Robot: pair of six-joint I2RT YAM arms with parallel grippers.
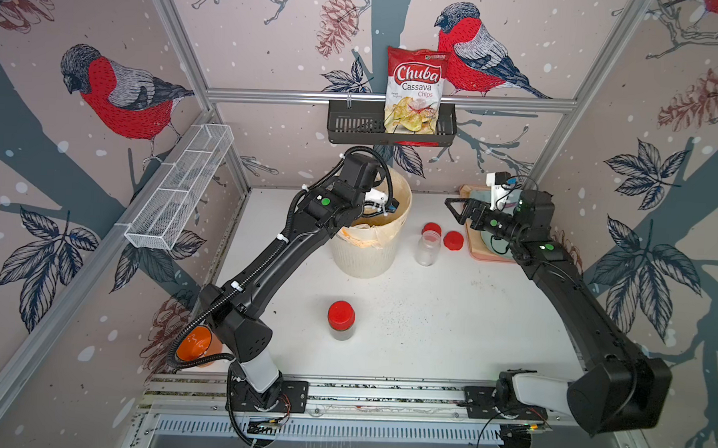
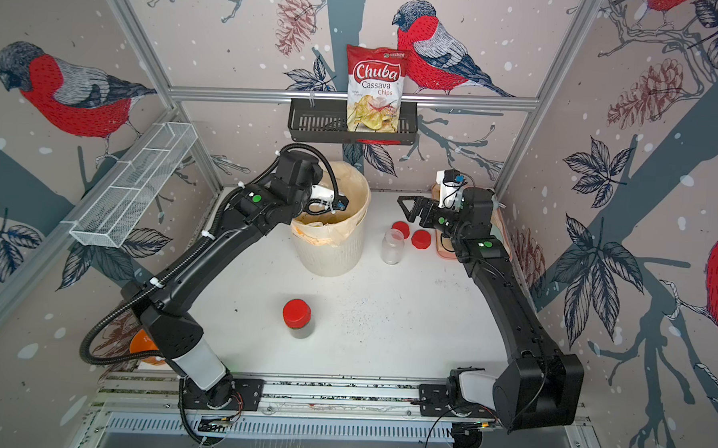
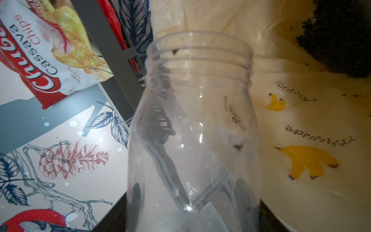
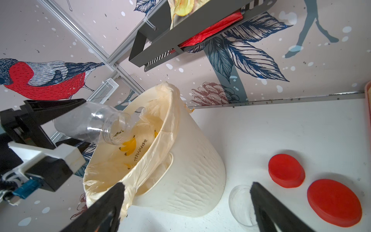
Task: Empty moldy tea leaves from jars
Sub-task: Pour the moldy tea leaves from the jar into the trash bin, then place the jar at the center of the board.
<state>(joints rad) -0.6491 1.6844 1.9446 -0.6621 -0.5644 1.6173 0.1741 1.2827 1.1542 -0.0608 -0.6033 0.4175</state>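
My left gripper (image 4: 80, 122) is shut on a lidless clear jar (image 4: 112, 128), tipped mouth-down over the white bin (image 1: 368, 250). In the left wrist view this jar (image 3: 196, 120) holds only a few dark specks on its wall. A dark heap of tea leaves (image 3: 337, 36) lies in the bin's yellowish liner. An open, empty jar (image 1: 428, 248) stands right of the bin beside two loose red lids (image 1: 432, 229) (image 1: 453, 240). A red-lidded jar (image 1: 341, 320) with dark tea leaves (image 1: 341, 332) stands at the front centre. My right gripper (image 4: 186, 186) hovers open above the open jar (image 4: 241, 204).
A black wall basket (image 1: 353, 127) holds a chips bag (image 1: 415, 90) above the bin. A white wire basket (image 1: 180, 188) hangs on the left wall. An orange bowl (image 1: 194, 344) sits front left. A pink tray (image 1: 489, 249) lies under my right wrist. Dark crumbs dot the table (image 1: 428, 319).
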